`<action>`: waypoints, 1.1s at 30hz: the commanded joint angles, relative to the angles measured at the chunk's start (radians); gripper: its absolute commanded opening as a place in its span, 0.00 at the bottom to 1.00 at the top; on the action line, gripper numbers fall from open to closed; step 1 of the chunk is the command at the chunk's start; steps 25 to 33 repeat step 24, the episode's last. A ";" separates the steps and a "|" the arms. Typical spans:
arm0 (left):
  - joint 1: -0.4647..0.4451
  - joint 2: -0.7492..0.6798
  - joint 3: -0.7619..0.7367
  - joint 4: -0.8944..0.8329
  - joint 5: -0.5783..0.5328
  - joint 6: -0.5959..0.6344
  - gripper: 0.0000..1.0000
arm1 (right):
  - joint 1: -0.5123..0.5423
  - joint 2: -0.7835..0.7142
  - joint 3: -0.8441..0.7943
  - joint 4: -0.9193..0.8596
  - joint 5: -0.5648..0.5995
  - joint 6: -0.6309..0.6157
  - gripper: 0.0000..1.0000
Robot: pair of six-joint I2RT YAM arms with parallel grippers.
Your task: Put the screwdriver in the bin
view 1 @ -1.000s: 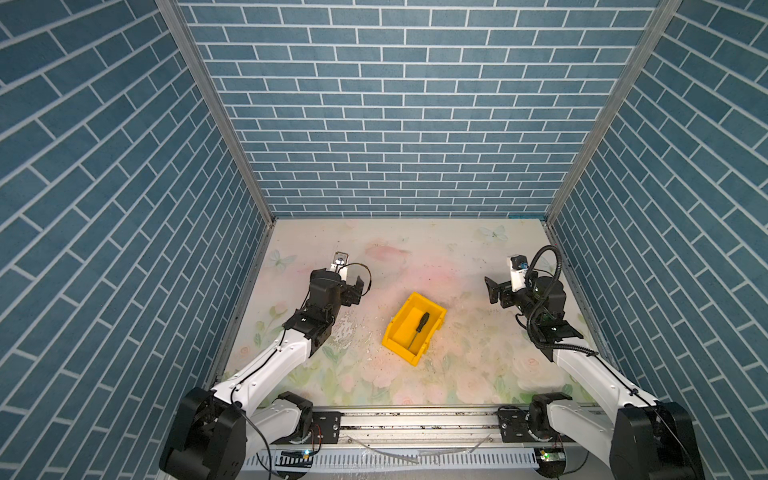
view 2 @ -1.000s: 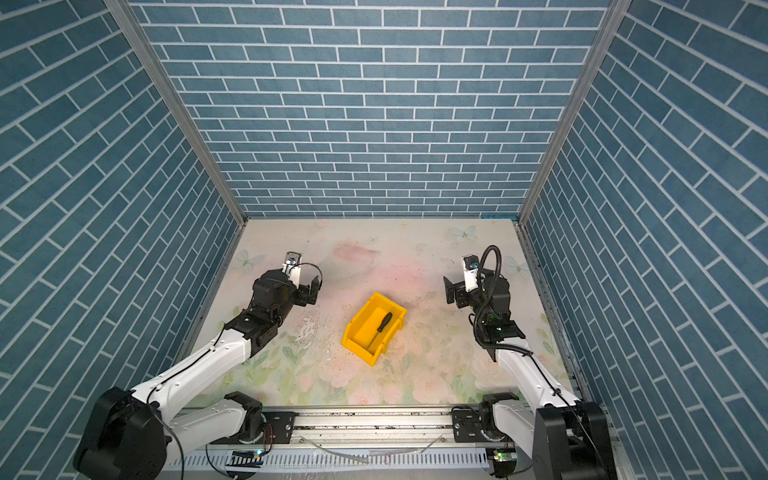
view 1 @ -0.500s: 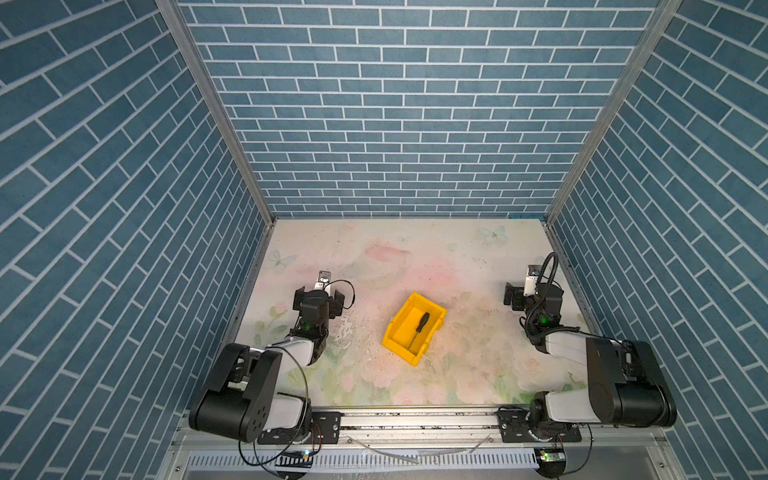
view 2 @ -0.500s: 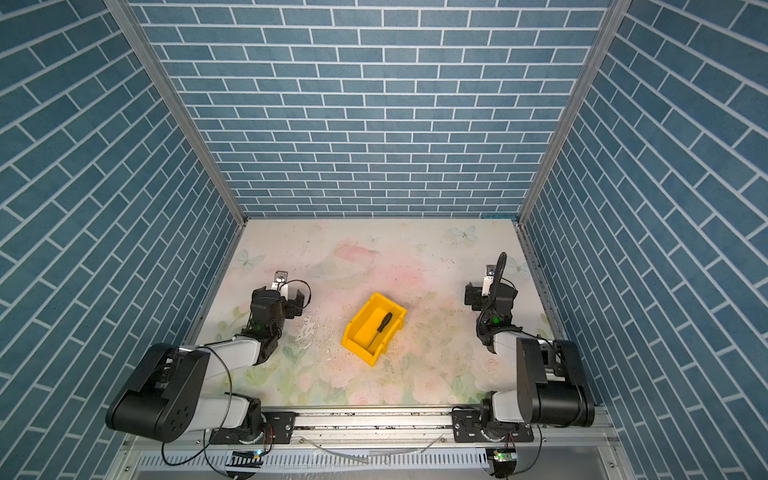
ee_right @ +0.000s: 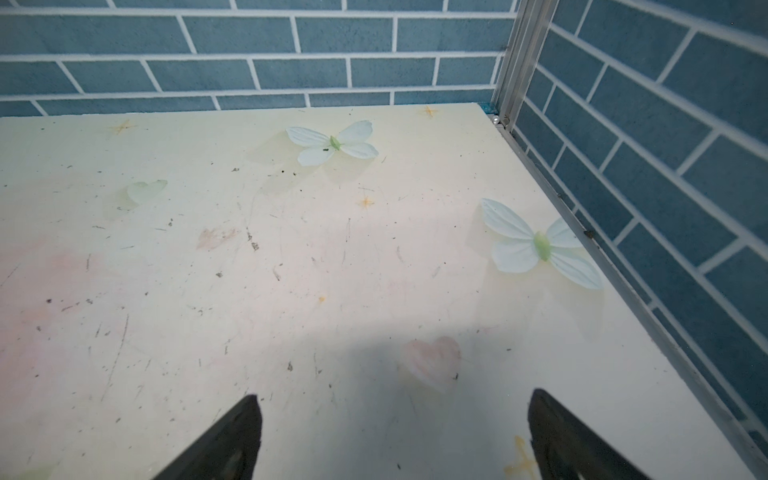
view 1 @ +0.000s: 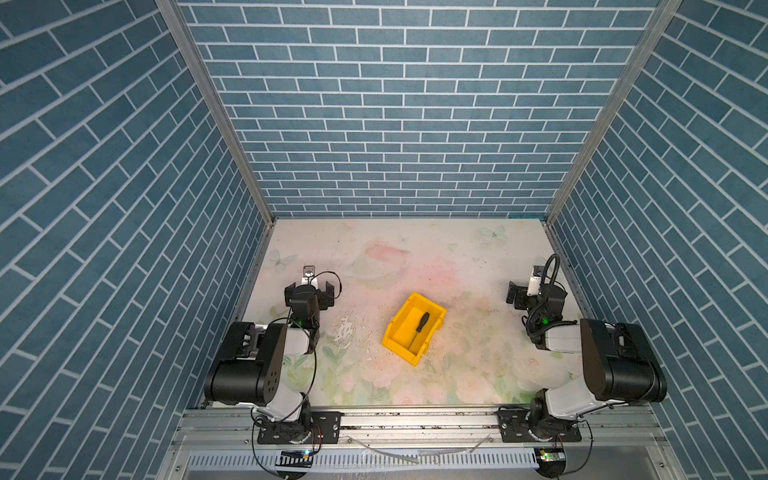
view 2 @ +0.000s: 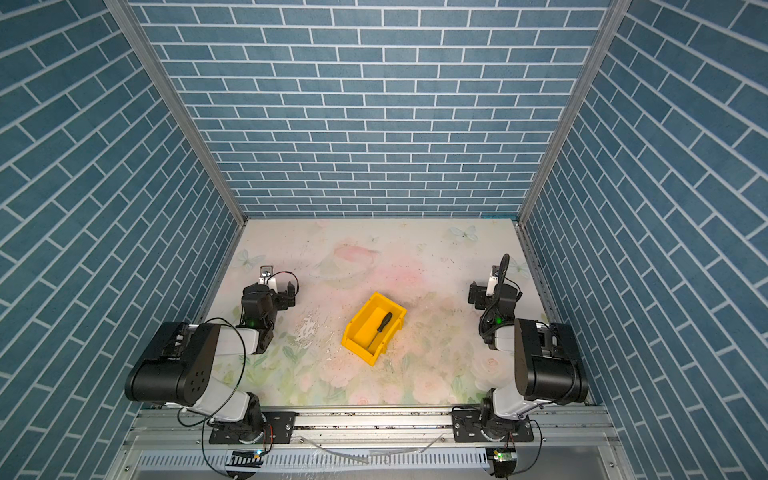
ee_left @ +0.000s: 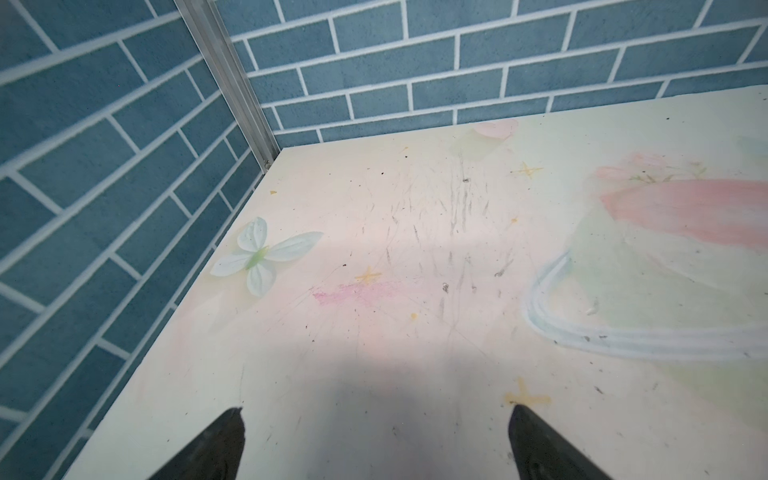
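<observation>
The yellow bin (view 1: 404, 330) (view 2: 362, 330) sits slantwise on the middle of the floral table in both top views. The screwdriver (view 1: 419, 328) (view 2: 380, 328), with its black handle and thin silver shaft, lies inside the bin along its length. My left gripper (view 1: 310, 291) (view 2: 272, 291) hovers low near the left wall, well clear of the bin, open and empty. In the left wrist view the left gripper (ee_left: 376, 410) has only bare table between its fingers. My right gripper (view 1: 534, 295) (view 2: 494, 293) stands near the right wall, open too. The right gripper (ee_right: 394, 394) holds nothing.
Blue brick walls (view 1: 407, 124) close in the table on the left, back and right. Both arms are folded low over their bases by the front metal rail (view 1: 415, 419). A scuffed white patch (view 1: 345, 330) marks the table left of the bin.
Both arms have folded back from a stretched-out pose to a low, tucked one by the front rail. The grippers drew outward toward the side walls and stayed open. Bin and screwdriver have not moved.
</observation>
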 commanded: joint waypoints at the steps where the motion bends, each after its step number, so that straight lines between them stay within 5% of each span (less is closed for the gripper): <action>1: 0.005 0.004 0.015 0.027 0.012 -0.016 1.00 | -0.004 0.010 0.037 -0.015 -0.016 0.032 0.99; 33: 0.005 0.002 0.016 0.019 0.013 -0.016 1.00 | -0.004 0.011 0.034 -0.009 -0.016 0.030 0.98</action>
